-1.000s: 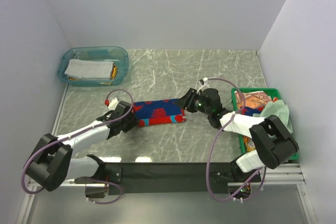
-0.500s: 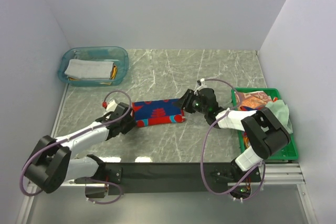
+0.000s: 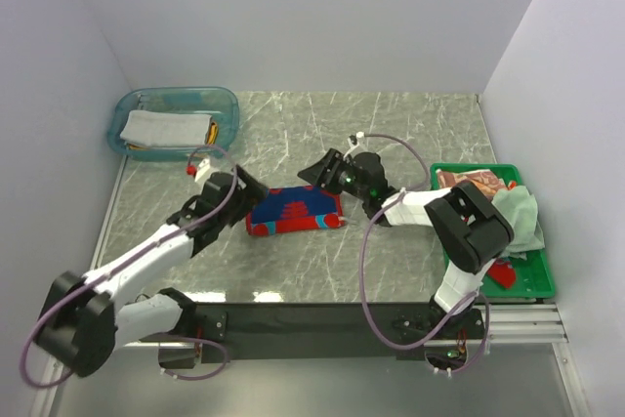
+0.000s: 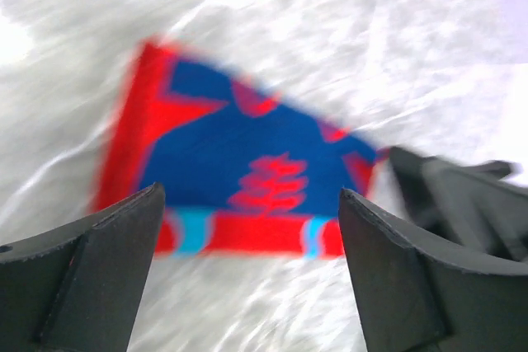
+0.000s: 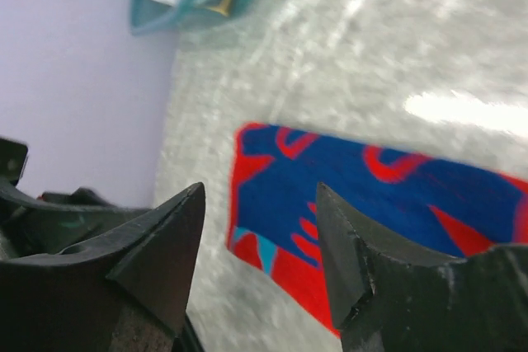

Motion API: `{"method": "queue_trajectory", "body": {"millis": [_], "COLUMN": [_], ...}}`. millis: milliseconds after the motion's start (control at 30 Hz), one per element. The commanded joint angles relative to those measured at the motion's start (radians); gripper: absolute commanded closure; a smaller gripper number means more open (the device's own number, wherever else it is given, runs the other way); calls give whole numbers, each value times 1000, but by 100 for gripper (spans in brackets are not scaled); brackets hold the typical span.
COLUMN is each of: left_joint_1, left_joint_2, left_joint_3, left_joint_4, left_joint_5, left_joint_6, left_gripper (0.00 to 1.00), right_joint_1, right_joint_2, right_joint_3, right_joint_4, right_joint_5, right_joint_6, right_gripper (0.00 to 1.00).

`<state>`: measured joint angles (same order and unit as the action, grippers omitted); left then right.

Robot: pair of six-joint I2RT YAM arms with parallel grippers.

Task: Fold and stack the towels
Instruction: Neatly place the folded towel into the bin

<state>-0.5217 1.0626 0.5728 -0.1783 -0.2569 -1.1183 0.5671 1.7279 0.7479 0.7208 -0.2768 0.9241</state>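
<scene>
Both wrist views are blurred; the right arm [image 3: 459, 227] hides part of the green plastic crate [image 3: 540, 285]; the folded red towel with blue patterns and a teal stripe [image 3: 296, 212] [image 4: 247, 162] lies flat on the grey marbled tabletop [image 3: 410, 134] between the left gripper [image 3: 244, 186] [image 4: 247, 199], spread wide and empty, and the right gripper [image 3: 317, 171] [image 5: 260, 199], parted, holding nothing; plain pale walls [image 3: 312, 17] enclose the table.

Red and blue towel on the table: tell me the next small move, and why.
Probably lower the left gripper onto the left edge of the towel and close on it. The towel lies folded flat, the left gripper and the right gripper stand open off it, and the tub already holds folded towels.
</scene>
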Motion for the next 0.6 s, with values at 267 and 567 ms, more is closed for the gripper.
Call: {"method": "queue_trajectory", "body": {"millis": [267,567], "left_joint_1": [91,187], "left_joint_2": [433,594], "left_joint_3": [29,-160], "left_joint_4": [602,826], "left_joint_5": [182,237], "left_joint_6": [22,-37], "left_gripper": [25,28], "right_joint_1": [7,-65], "right_joint_2": [182,297], "right_joint_3": [61,-70], "right_joint_4": [172,336], "right_joint_5": [102,156], "right_joint_6": [85,162], "right_gripper": [36,38]}}
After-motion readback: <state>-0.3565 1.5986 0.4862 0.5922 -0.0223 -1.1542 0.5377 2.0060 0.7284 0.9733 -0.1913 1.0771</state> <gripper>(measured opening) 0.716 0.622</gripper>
